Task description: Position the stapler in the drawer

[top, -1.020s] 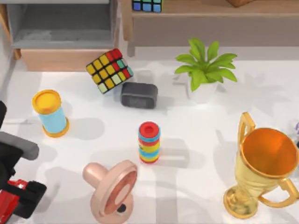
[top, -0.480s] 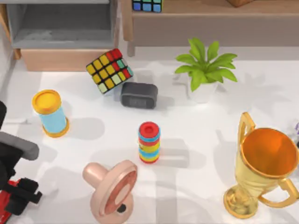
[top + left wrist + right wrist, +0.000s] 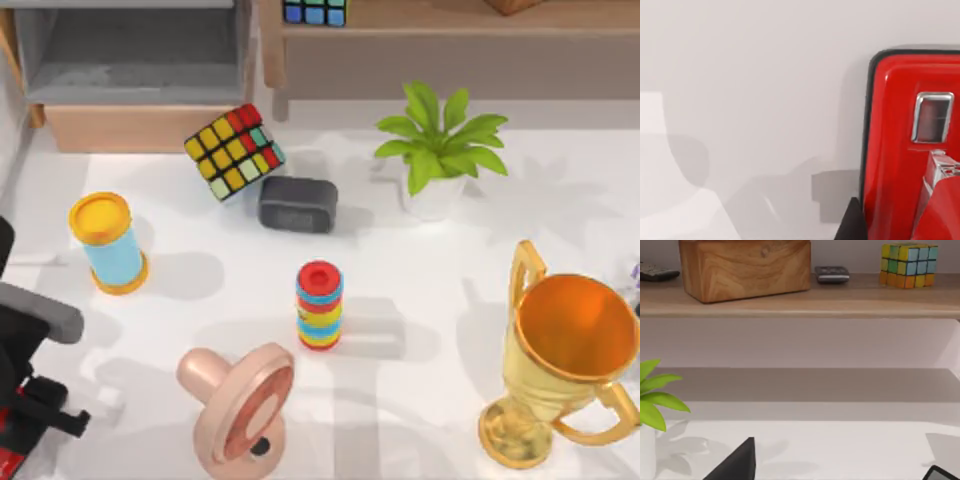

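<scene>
1. Since a second ago: left gripper (image 3: 35, 425) drawn further toward the near-left corner of the table (image 3: 420, 290), with less of the stapler (image 3: 8, 462) showing beside it; everything else unmoved.
2. Jaws of the left gripper: cannot tell how far open, nor whether closed on anything; black finger parts sit right over the red stapler in the top view.
3. Stapler: lying at the table's near-left corner, a red sliver at the frame edge from above; in the left wrist view a red body (image 3: 900, 150) with black edge and a small metal window, flat on the white surface.
4. Drawer (image 3: 135, 125): open at the far left, grey inside, tan front panel, well apart from the stapler.
5. Between them: yellow-capped blue cylinder (image 3: 108, 243), pink desk fan, Rubik's cube (image 3: 234, 152).
6. Right gripper: dark finger tips (image 3: 737, 462) low in the right wrist view, facing the brown shelf (image 3: 800, 302).
</scene>
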Available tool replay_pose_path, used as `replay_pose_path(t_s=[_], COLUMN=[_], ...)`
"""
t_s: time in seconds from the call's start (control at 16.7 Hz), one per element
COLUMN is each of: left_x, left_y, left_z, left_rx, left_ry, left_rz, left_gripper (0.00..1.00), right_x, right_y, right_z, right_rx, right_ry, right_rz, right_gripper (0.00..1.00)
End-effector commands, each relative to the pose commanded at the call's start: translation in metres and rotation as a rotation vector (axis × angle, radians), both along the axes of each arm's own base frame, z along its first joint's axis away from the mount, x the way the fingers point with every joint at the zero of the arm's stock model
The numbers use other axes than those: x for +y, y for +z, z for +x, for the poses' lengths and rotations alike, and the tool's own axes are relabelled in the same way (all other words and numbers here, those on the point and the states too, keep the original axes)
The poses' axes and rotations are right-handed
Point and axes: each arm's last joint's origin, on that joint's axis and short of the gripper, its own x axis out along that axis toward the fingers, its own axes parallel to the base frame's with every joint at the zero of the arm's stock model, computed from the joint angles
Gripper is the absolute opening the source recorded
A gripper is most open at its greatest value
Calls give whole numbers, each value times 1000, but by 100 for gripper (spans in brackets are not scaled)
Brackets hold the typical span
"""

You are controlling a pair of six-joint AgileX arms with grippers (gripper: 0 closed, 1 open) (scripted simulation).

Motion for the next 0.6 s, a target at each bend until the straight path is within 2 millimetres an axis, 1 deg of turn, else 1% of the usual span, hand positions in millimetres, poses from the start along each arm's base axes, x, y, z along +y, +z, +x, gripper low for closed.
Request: replay_pose_path(t_s=[0.42,0.6], left_x=[0,0], left_y=[0,7], left_z=[0,1], left_rx=[-2,-1], left_ry=[-1,-1], left_rz=[-1,-1], left_gripper=[0,0], right_x=[0,0], right_y=[0,0], right_z=[0,0], right_rx=[0,0], right_ry=[0,0], right_rz=[0,0], right_gripper=[100,100])
